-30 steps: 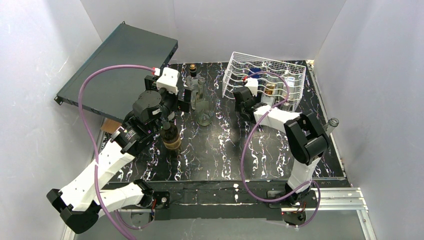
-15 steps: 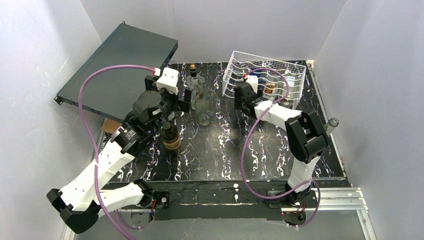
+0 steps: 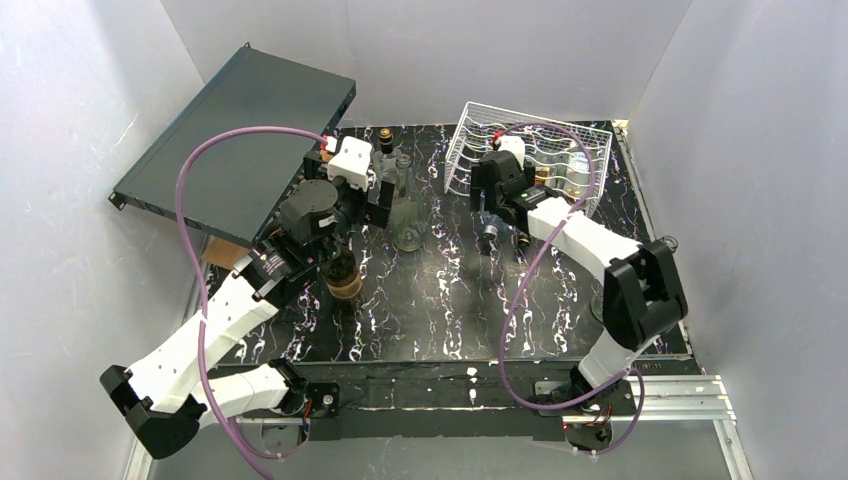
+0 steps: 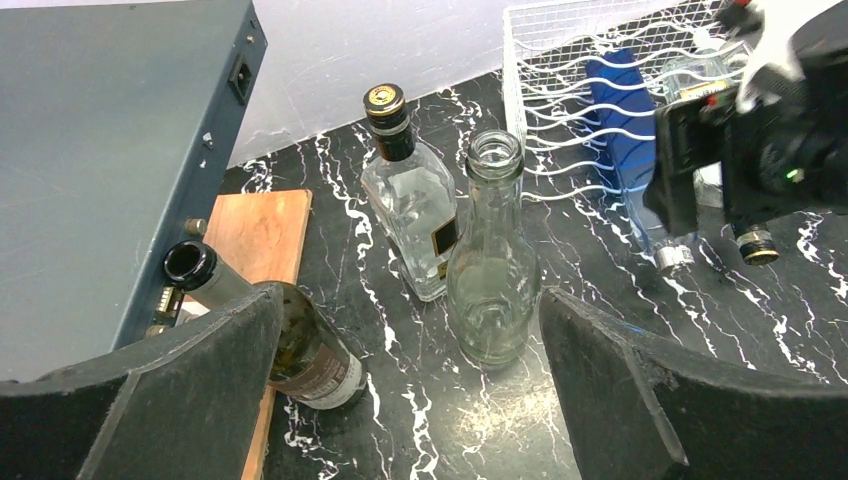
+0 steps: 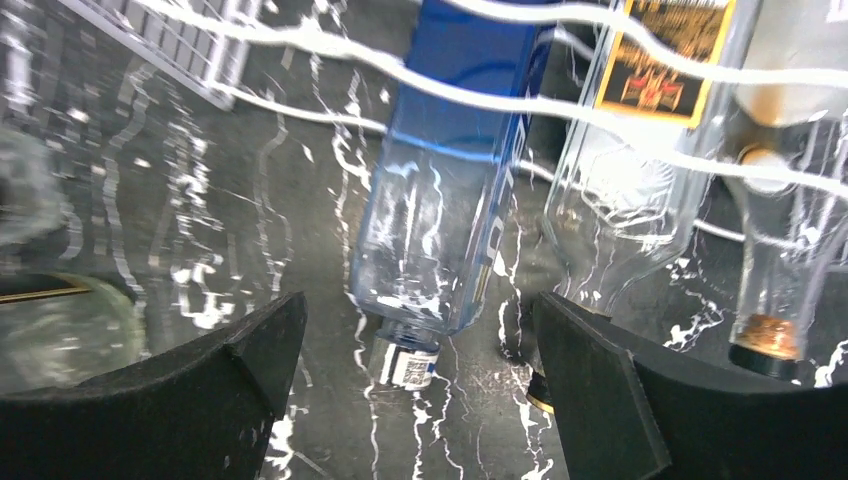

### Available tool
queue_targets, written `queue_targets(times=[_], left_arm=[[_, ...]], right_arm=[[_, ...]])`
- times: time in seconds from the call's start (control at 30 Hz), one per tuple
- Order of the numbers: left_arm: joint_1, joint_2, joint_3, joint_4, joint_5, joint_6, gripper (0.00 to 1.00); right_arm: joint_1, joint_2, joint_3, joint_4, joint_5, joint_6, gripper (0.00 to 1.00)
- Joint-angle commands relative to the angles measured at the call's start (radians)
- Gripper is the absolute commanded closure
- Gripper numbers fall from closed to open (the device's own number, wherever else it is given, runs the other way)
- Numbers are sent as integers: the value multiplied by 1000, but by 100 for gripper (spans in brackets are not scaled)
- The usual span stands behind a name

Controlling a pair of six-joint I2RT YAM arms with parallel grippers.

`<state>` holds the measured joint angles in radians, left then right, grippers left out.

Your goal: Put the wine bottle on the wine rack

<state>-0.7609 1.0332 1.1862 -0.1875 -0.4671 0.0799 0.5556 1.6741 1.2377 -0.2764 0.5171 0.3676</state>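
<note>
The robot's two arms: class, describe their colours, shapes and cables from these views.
Both the left arm and the right arm have smooth white link shells and chunky black joints. A purple cable loops along each, ending at a white wrist box with a red connector. The fingers are broad, matte black wedges.

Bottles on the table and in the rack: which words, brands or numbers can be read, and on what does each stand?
None can be read for certain.
On the blue bottle: pale print along the side, too blurred.
On the clear bottle beside it: yellow and black label, print too blurred.
On the square clear bottle: small black label, too small.
On the dark bottle: brown label, too small.
</note>
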Motion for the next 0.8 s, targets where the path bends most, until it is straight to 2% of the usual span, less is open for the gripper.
queue_targets(times=[0.0, 0.23, 0.4, 0.77], left_arm=[[-3, -17, -2, 25, -42, 13, 1], [-4, -36, -8, 33, -47, 14, 1], [-4, -53, -12, 40, -51, 13, 1], [-4, -104, -33, 78, -105, 41, 1]], right_arm=[[-3, -119, 91, -9, -40, -29, 7], [-5, -223, 103, 55, -164, 34, 6], [-5, -240, 93, 158, -267, 63, 6], [-2, -110, 165, 390, -628, 83, 6]])
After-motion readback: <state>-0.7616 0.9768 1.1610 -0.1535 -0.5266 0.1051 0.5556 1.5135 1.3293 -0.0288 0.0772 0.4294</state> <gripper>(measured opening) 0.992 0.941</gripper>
